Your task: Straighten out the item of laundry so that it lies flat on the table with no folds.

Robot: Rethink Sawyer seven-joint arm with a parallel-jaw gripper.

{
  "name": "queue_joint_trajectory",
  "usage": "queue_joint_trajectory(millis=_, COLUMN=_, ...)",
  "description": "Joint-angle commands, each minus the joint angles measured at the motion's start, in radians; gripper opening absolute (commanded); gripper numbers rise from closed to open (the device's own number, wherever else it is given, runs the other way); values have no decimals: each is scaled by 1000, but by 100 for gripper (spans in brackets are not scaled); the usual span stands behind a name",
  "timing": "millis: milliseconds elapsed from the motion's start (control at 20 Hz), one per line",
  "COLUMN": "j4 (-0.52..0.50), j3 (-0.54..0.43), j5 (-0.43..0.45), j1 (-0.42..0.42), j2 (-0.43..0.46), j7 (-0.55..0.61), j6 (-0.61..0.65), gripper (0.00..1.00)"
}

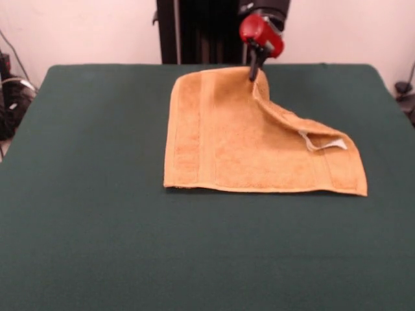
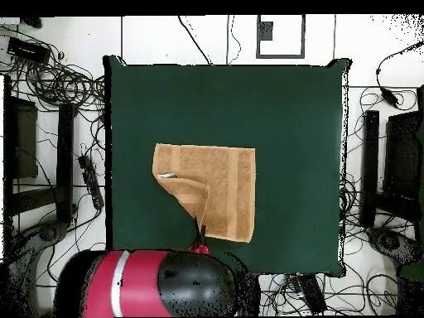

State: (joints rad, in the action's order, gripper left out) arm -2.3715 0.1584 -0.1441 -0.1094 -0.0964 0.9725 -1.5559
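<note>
Under pincer [image 1: 253, 76], towel's [image 1: 246, 139] far corner

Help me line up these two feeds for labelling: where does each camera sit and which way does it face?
Front view: sits across the table, facing the robot; shows the red gripper coming down at the top onto the orange towel.
Overhead view: sits above the table, looking straight down, robot base at the bottom; shows the red and black arm and the gripper.
Shared: both show the towel, one corner folded over with its white care tag, and the gripper at its robot-side edge.
</note>
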Motion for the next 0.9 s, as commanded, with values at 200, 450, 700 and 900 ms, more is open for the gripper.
queue_joint_trajectory(millis=200, j4=223, j3=68, j5=-117, j1=-138, j2=66, j7=124, j6=-122, gripper=0)
queue_joint_trajectory(millis=450, j4=329, j3=91, j5=-147, j1=-167, j2=174, j7=119, j6=-153, gripper=0)
queue_joint_trajectory(millis=700, j4=434, j3=137, j5=-158, j1=-194, j2=299, j7=113, j6=-283, gripper=0)
queue_joint_trajectory(millis=900, j4=494, j3=163, j5=-188, j1=-218, j2=367, j7=80, j6=-320, gripper=0)
